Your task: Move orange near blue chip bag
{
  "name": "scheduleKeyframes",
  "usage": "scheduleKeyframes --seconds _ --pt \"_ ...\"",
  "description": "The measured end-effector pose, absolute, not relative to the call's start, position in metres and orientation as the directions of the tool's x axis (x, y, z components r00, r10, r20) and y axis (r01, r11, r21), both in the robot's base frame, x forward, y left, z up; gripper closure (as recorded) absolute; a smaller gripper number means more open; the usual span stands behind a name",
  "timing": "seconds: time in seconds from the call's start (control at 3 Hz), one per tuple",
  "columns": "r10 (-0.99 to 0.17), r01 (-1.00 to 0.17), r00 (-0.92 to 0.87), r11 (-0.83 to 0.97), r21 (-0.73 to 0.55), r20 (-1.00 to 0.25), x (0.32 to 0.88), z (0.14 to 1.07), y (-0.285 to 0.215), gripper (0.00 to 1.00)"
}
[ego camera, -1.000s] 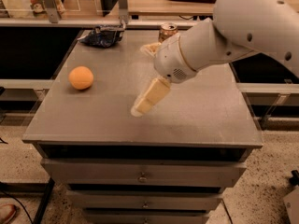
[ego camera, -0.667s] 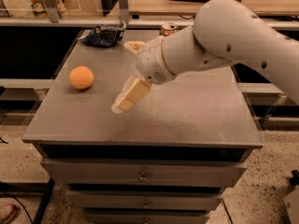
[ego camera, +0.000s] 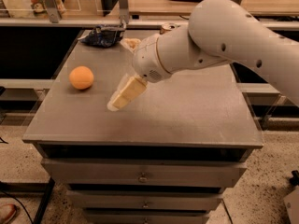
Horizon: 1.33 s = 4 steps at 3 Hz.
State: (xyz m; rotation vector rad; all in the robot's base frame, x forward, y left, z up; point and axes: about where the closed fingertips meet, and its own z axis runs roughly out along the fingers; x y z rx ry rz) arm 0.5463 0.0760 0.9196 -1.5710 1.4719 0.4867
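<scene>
The orange (ego camera: 81, 77) sits on the grey counter (ego camera: 196, 111), to the left of the gripper (ego camera: 119, 73) and near it but not touching. It rests alone toward the counter's left edge. The gripper hangs well above the counter's middle, spread wide and holding nothing. One tan finger (ego camera: 124, 94) slants down and to the left, its tip well above the surface. The other finger shows only as a short tan stub higher up, toward the back of the counter. The blue chip bag (ego camera: 102, 35) lies flat and wrinkled at the back left corner, beyond the gripper and slightly to its left, well apart from the orange. A drink can (ego camera: 167, 28) stands at the back edge, to the right of the gripper, mostly hidden behind the white arm (ego camera: 219, 41). The arm reaches in from the right, and its thick rounded segments cover the back right part of the counter. Drawers (ego camera: 142, 174) with small knobs stack below the counter's front edge.
</scene>
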Motion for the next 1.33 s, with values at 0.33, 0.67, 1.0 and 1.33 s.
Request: scheduleKeyframes --seconds 0.33,0.67,1.0,1.33 --pt "-0.569 -0.940 0.196 0.123 -0.318 -0.799 0.559 0.909 0.095 0.00" --pt "-0.528 -0.950 0.148 0.158 -0.268 -0.836 0.578 0.888 0.117 0.00" --pt "-0.486 -0.960 0.082 0.197 -0.201 -0.870 0.595 0.864 0.131 0.00" --pt "-0.429 -0.959 0.036 0.239 -0.152 -0.902 0.605 0.853 0.141 0.00"
